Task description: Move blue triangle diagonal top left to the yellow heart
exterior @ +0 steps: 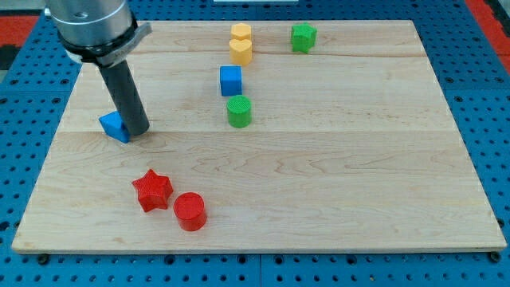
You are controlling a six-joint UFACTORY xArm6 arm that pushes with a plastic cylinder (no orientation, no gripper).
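The blue triangle (pixel 114 126) lies at the view's left on the wooden board (pixel 335 175). My tip (pixel 137 129) rests right against the triangle's right side. The yellow heart (pixel 241 52) sits near the view's top centre, just below a yellow hexagon-like block (pixel 241 33). The heart is far up and to the right of the triangle and my tip.
A blue cube (pixel 230 80) and a green cylinder (pixel 238 111) stand below the heart. A green star-like block (pixel 303 37) is at the top right. A red star (pixel 151 190) and a red cylinder (pixel 190 211) sit at the lower left.
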